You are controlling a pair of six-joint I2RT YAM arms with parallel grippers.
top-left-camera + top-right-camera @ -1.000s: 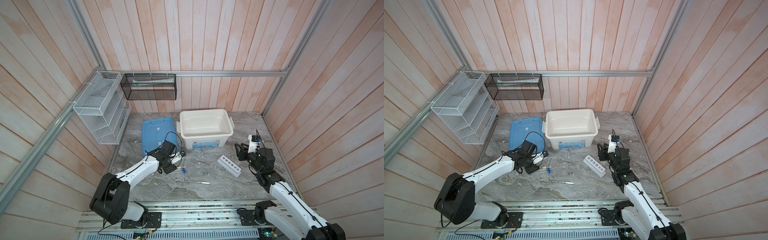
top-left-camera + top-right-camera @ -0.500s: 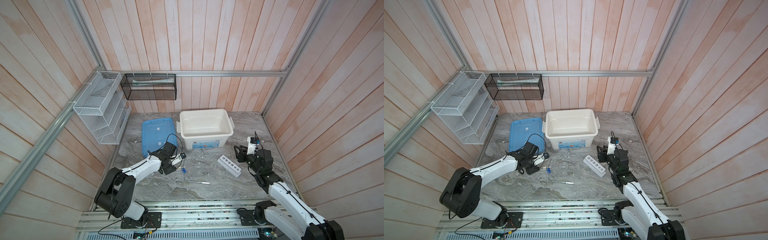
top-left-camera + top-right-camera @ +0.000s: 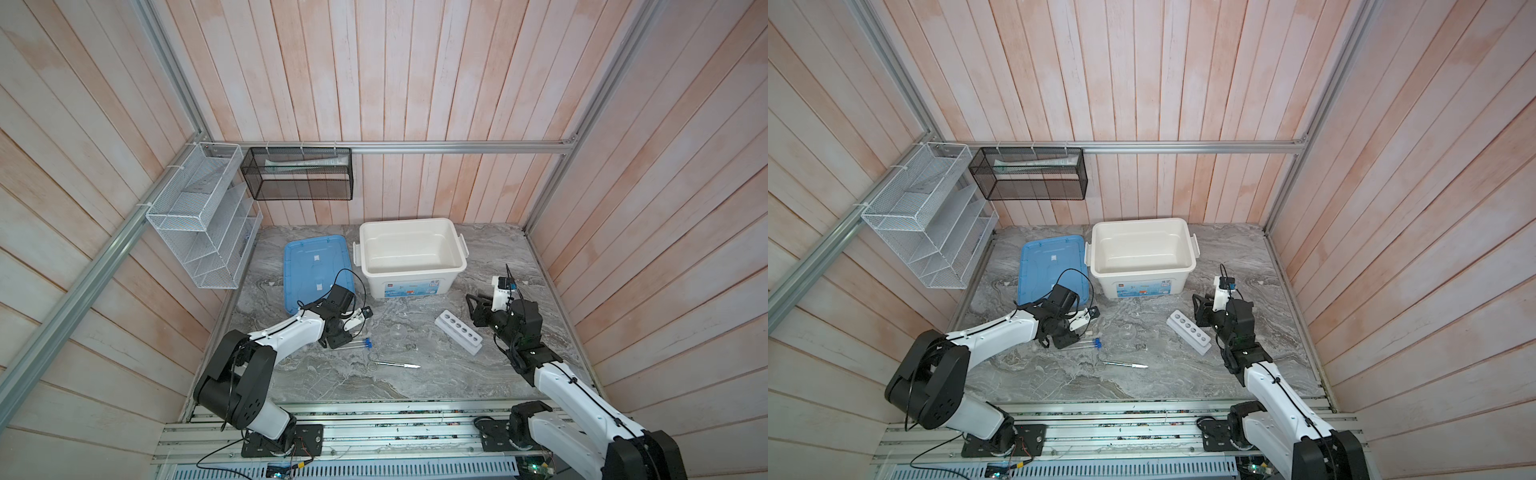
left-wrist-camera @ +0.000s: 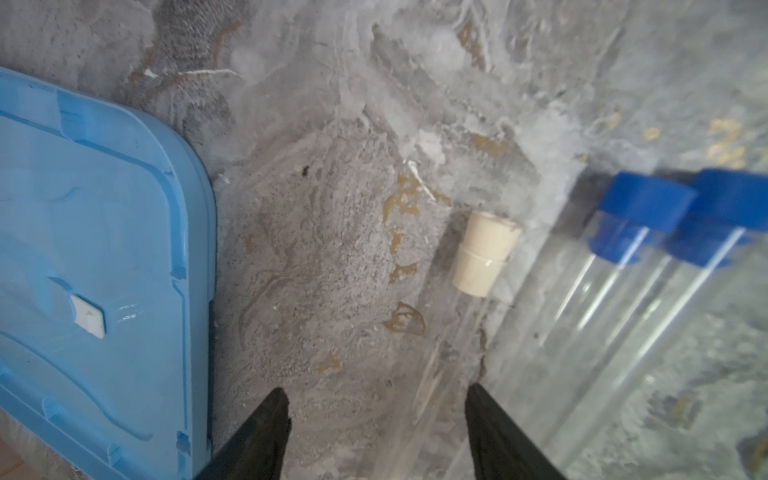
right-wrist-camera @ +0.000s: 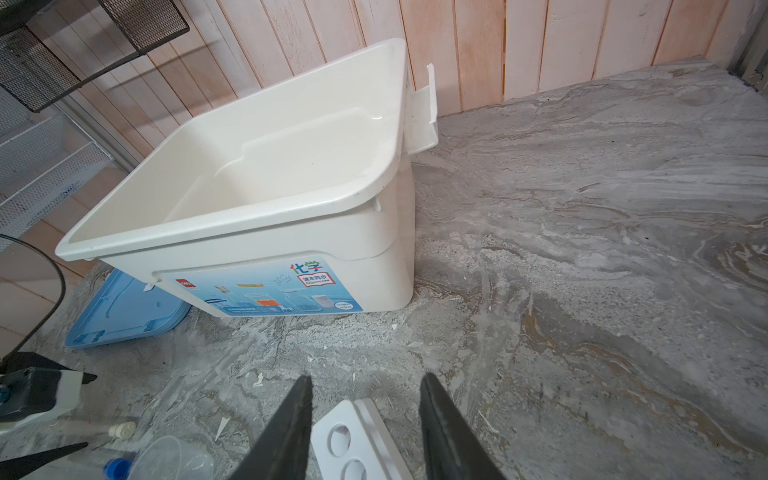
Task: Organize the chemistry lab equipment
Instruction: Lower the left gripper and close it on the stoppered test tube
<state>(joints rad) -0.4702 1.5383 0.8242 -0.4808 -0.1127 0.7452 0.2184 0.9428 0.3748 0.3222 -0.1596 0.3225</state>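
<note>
Left gripper (image 4: 376, 390) sits open astride the white-capped clear tube (image 4: 482, 257); right gripper (image 5: 368, 378), open, hangs over the white six-hole rack (image 5: 353, 419).

Pink plank walls (image 3: 415, 83) with aluminium rails (image 3: 457, 147) enclosed a grey marbled tabletop (image 3: 498, 257); a white wire-mesh rack (image 3: 199, 220) and black wire-mesh basket (image 3: 297, 174) hung near the far-left corner.

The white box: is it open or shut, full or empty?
Open and empty. The white box shows a bare inside; its blue lid lies beside it.
</note>
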